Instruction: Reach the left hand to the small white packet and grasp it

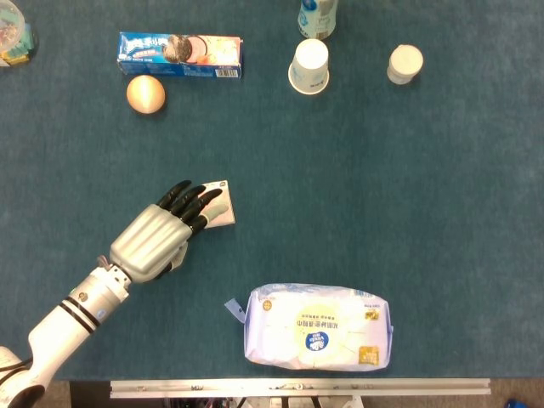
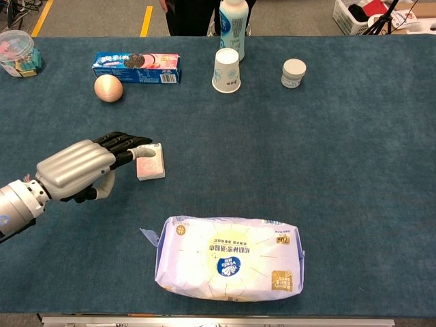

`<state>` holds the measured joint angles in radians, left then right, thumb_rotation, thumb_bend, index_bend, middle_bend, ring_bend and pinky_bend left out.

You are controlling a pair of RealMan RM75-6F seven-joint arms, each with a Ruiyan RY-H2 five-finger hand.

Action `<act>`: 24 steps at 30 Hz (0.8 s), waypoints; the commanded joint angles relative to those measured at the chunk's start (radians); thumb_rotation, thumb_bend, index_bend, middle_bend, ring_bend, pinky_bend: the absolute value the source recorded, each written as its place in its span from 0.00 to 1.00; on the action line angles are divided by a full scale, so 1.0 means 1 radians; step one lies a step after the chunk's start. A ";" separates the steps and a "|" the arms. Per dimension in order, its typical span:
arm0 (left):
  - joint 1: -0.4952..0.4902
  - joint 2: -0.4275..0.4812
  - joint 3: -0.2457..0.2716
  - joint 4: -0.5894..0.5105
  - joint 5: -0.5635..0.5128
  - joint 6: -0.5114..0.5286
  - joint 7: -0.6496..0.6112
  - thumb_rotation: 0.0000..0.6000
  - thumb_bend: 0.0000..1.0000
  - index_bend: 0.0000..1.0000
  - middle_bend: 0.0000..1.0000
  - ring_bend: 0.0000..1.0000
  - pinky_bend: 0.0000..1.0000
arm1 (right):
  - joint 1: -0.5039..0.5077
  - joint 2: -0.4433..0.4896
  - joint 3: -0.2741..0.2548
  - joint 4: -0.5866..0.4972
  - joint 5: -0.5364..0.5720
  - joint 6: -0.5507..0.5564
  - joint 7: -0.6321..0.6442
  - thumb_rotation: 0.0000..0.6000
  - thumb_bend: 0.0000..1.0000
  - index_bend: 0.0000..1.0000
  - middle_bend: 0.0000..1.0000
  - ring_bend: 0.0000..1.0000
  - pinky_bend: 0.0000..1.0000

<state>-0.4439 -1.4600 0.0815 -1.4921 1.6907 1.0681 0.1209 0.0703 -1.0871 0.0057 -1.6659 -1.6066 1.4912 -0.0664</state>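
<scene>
Left hand (image 1: 161, 236) over the blue tablecloth (image 1: 382, 187), silver back facing up, arm running off toward the lower left corner. Its dark fingers (image 1: 189, 201) are stretched forward and only slightly spread, tips lying over the left edge of the small white packet (image 1: 223, 206). In the chest view the same hand (image 2: 80, 170) shows a pale fingertip (image 2: 144, 151) on the packet (image 2: 152, 162) near its left side. Nothing is wrapped around the packet; it lies flat on the cloth, right portion uncovered. Whether the tips press down or just hover at the surface cannot be told.

Beyond the fingertips, toward the far edge: orange ball (image 1: 145, 93), and just behind it a blue cookie box (image 1: 180, 54). Farther right of the fingers along the far edge: white paper cup (image 1: 308, 66), a bottle (image 1: 317, 17) behind it, a small white lidded jar (image 1: 405, 64). Near side, to the right of the palm: large pack of wet wipes (image 1: 319, 326). A clear tub (image 2: 17, 53) sits at the far left corner.

Right hand does not appear in either view.
</scene>
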 commanded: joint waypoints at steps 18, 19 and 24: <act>-0.024 -0.045 0.010 0.049 -0.078 -0.065 0.137 1.00 1.00 0.22 0.00 0.00 0.00 | -0.001 0.000 0.001 0.000 -0.001 0.002 0.000 1.00 0.06 0.59 0.44 0.25 0.21; -0.023 -0.044 0.012 0.048 -0.080 -0.065 0.140 1.00 1.00 0.24 0.00 0.00 0.00 | -0.001 0.000 0.001 0.000 0.000 0.002 0.000 1.00 0.06 0.59 0.44 0.25 0.21; -0.023 -0.048 0.014 0.047 -0.070 -0.044 0.121 1.00 1.00 0.23 0.00 0.00 0.00 | -0.001 0.000 0.001 0.001 0.000 -0.001 -0.002 1.00 0.06 0.59 0.44 0.25 0.21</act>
<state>-0.4670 -1.5063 0.0948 -1.4456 1.6156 1.0176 0.2495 0.0695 -1.0875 0.0064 -1.6653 -1.6062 1.4905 -0.0685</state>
